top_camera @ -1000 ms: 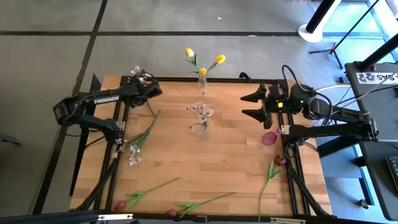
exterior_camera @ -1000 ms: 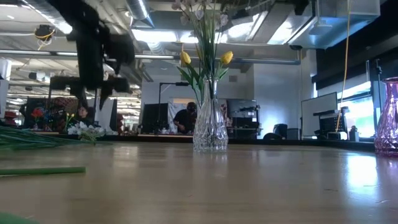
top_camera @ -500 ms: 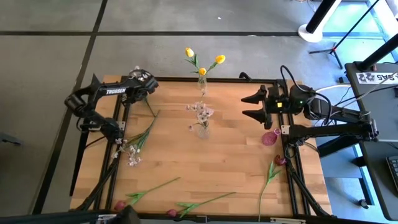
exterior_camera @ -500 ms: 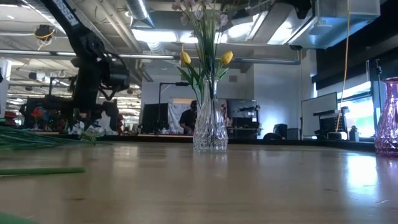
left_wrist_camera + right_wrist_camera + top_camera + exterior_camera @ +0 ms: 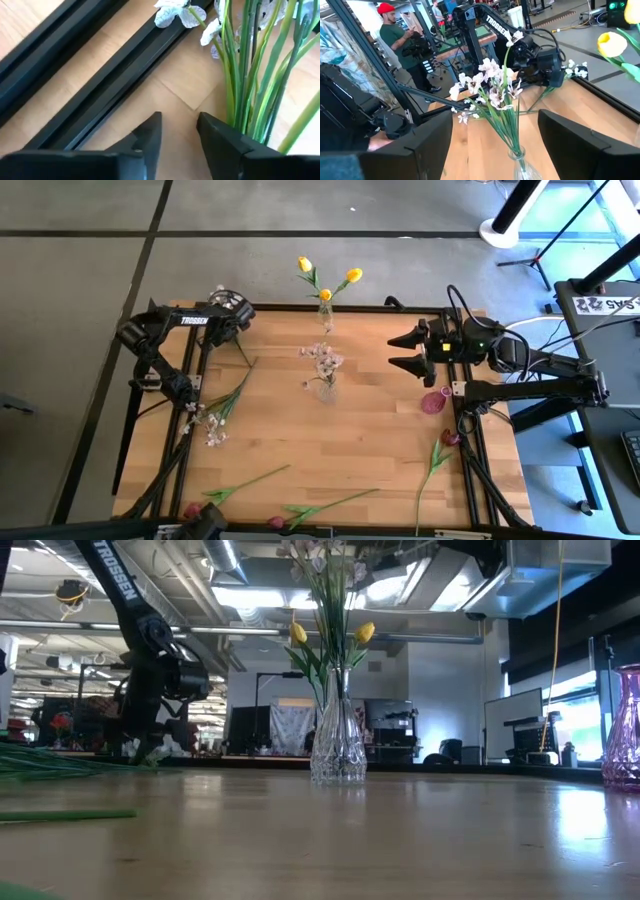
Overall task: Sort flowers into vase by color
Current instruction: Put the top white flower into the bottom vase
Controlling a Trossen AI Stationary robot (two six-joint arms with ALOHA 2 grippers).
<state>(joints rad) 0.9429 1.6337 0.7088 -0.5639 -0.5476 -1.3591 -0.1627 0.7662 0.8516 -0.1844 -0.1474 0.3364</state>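
Wooden table (image 5: 350, 440) carries the flowers (image 5: 222, 405) loose at its left edge, where the left end effector (image 5: 177, 131), fingers parted and empty, sits beside the stems and may clamp the black frame rail (image 5: 115, 82) instead.

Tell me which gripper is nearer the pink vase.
Right. The right gripper hovers just beyond the pink vase; the left gripper is across the table by the white sprays.

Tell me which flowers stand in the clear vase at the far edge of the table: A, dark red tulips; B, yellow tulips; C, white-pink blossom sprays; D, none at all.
B: in the high view three yellow tulips rise from the clear vase at the table's far edge.
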